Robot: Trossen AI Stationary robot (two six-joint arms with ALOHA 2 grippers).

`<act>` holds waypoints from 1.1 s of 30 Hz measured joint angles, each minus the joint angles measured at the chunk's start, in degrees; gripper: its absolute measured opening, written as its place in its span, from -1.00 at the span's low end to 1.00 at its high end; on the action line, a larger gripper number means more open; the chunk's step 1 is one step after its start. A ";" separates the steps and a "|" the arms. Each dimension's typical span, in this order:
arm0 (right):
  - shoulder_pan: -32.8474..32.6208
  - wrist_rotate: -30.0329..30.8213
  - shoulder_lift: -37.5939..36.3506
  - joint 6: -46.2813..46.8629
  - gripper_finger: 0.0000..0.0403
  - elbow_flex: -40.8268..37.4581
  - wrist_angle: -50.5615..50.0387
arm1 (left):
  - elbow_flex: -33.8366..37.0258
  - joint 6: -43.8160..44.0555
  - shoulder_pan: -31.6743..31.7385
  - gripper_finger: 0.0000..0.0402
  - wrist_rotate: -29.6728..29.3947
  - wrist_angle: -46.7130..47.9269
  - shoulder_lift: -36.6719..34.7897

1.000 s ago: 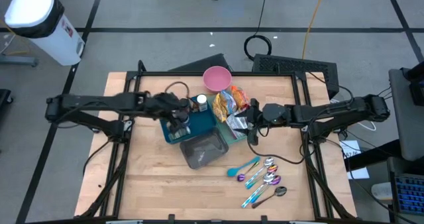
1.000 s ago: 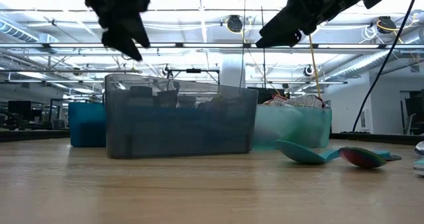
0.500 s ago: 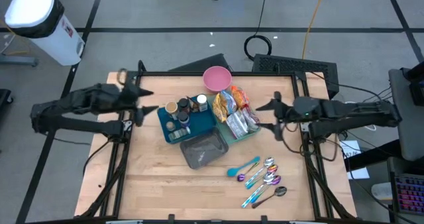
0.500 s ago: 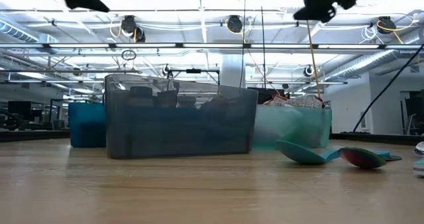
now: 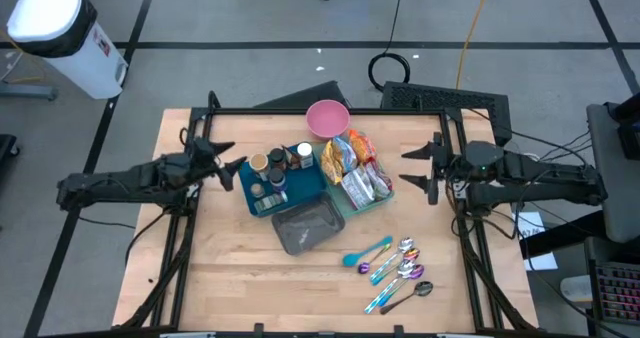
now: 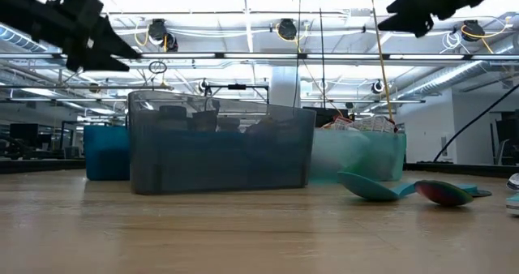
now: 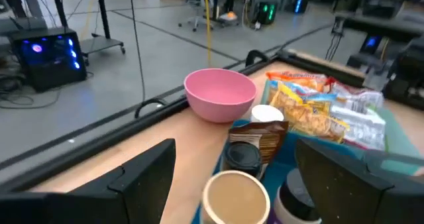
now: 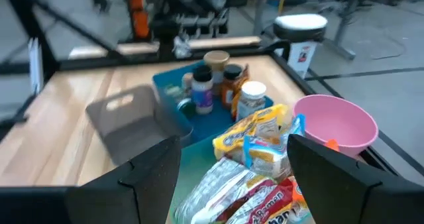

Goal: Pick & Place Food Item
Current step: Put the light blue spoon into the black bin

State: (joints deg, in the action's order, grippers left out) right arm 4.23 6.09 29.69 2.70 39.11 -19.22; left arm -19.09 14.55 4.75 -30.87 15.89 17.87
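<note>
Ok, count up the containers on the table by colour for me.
Pink bowl: 1
Blue bin: 1
Teal bin: 1
Grey bin: 1
Total: 4

Even, bright overhead light fills the high view, with only soft, faint shadows on the wooden table [image 5: 230, 268]. In the low view, ceiling lamps [image 6: 285, 28] glare across the upper frame, leaving both arms as dark silhouettes and the near tabletop soft. Both wrist views are blurred, softest at the edges and background.
</note>
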 joint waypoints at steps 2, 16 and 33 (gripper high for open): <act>1.37 -0.12 -2.37 1.43 0.35 -2.67 2.16 | 2.99 0.58 0.00 0.57 1.02 -2.94 -1.23; 4.06 -0.38 -22.61 4.05 0.34 -13.07 8.84 | 13.37 -1.37 0.00 0.59 7.32 -10.84 -8.14; 4.04 -0.29 -29.22 5.62 0.35 -28.90 24.34 | 16.15 -2.10 0.00 0.63 9.00 -13.25 -10.56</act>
State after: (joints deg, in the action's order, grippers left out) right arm 8.27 5.80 0.47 8.32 10.21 5.13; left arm -2.94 12.45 4.75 -21.87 2.63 7.31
